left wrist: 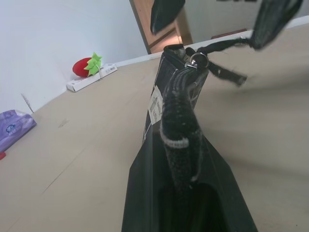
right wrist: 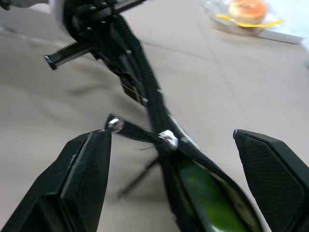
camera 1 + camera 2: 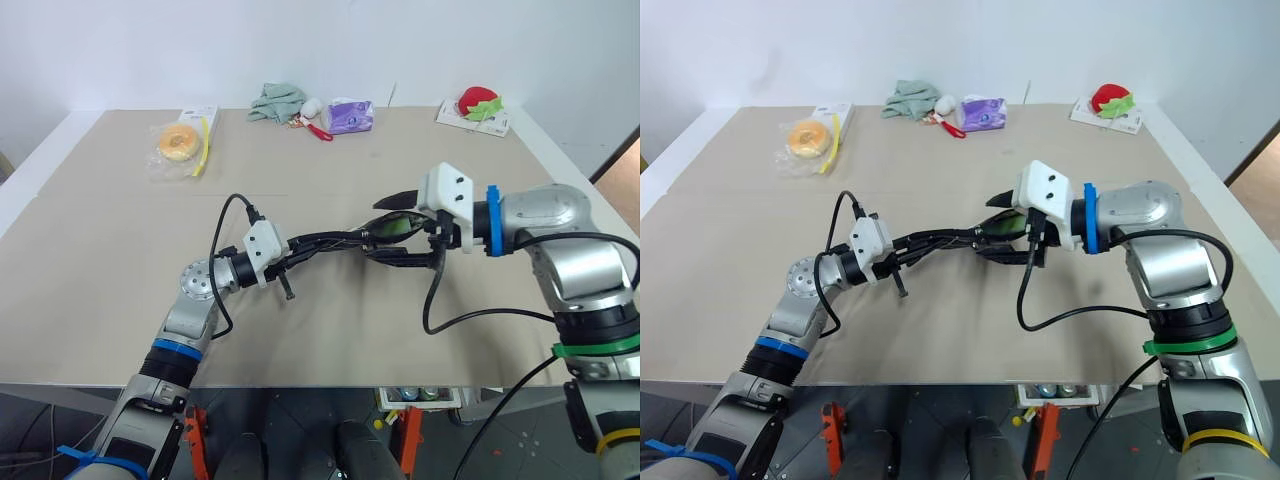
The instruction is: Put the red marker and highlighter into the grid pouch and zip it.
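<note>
The grid pouch (image 3: 330,243) hangs above the table, stretched between my two grippers. My left gripper (image 3: 295,250) is shut on one end of it. At the other end my right gripper (image 2: 171,136) stands open, one finger on each side of the zipper slider (image 2: 167,139) and its dangling pull (image 2: 114,124), touching neither. The zipper teeth look joined from the left gripper up to the slider. Past the slider the pouch gapes, and the lime-green highlighter (image 2: 203,193) shows inside. The red marker is hidden.
Along the table's far side lie a bagged donut (image 3: 180,142), a green cloth (image 3: 277,100), a small red-and-white tool (image 3: 315,128), a purple pack (image 3: 350,116) and a strawberry toy (image 3: 478,103) on a white box. The tan tabletop (image 3: 120,300) lies bare beneath the pouch.
</note>
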You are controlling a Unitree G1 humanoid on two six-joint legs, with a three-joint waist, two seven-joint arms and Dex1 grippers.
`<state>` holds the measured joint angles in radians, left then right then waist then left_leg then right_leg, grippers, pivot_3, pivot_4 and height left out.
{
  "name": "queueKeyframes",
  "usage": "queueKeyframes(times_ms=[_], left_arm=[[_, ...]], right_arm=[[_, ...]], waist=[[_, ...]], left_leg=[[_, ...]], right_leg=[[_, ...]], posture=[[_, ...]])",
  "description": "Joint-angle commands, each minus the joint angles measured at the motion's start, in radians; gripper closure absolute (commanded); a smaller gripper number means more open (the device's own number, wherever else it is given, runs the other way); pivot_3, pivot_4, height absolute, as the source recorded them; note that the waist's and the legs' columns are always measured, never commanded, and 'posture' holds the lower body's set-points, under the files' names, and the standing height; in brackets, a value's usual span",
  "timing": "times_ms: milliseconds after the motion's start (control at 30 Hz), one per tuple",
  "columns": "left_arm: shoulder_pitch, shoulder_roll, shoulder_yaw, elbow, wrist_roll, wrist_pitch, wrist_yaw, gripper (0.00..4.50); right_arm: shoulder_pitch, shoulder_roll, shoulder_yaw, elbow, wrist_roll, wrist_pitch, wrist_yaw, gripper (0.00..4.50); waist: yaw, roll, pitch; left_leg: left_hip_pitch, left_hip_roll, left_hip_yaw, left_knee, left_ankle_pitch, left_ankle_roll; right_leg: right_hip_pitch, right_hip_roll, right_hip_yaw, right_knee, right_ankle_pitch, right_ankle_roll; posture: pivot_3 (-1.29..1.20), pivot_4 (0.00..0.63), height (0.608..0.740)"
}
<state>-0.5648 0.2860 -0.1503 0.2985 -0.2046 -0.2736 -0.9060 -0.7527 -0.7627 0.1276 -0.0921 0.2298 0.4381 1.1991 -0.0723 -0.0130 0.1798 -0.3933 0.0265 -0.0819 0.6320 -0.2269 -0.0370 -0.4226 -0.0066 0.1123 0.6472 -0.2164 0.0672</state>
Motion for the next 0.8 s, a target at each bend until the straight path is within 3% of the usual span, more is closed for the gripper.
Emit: queueKeyframes(times_ms=[33,100,333,633,800], left_arm=[[-0.016,0.003,0.019,-0.038,-0.014,0.004,0.003,4.5],[-0.017,0.003,0.02,-0.038,-0.013,0.006,0.004,4.5],[-0.015,0.001,0.019,-0.043,-0.013,0.01,0.007,4.5],[-0.017,-0.002,0.019,-0.04,-0.012,0.01,0.011,4.5],[-0.017,-0.002,0.019,-0.037,-0.012,0.009,0.01,4.5]], right_arm=[[-0.003,-0.004,-0.004,-0.013,-0.001,-0.018,-0.006,0.37],[-0.004,-0.002,0.004,-0.009,-0.007,-0.026,-0.007,0.94],[-0.015,0.001,0.014,0.007,-0.014,-0.04,-0.012,4.22],[-0.025,-0.017,-0.037,0.036,-0.001,-0.028,-0.03,4.37],[-0.049,-0.079,-0.105,0.168,-0.024,-0.066,-0.07,4.37]], waist=[[0.0,0.0,0.0],[0.0,0.0,0.0],[0.0,0.0,0.0],[0.0,0.0,0.0],[0.0,0.0,0.0]], left_leg=[[0.0,0.0,0.0,0.0,0.0,0.0],[0.0,0.0,0.0,0.0,0.0,0.0],[0.0,0.0,0.0,0.001,0.0,0.0],[0.0,0.0,0.0,0.001,0.0,0.0],[0.0,0.0,0.0,0.001,0.0,0.0]], right_leg=[[0.0,0.0,0.0,0.0,0.0,0.0],[0.0,0.0,0.0,0.0,0.0,0.0],[0.0,0.0,0.0,0.0,0.0,0.0],[0.0,0.0,0.0,0.0,0.0,0.0],[0.0,0.0,0.0,0.0,0.0,0.0]], posture=[[0.0,0.15,0.739],[0.0,0.15,0.739],[0.0,0.15,0.739],[0.0,0.15,0.739],[0.0,0.15,0.739]])
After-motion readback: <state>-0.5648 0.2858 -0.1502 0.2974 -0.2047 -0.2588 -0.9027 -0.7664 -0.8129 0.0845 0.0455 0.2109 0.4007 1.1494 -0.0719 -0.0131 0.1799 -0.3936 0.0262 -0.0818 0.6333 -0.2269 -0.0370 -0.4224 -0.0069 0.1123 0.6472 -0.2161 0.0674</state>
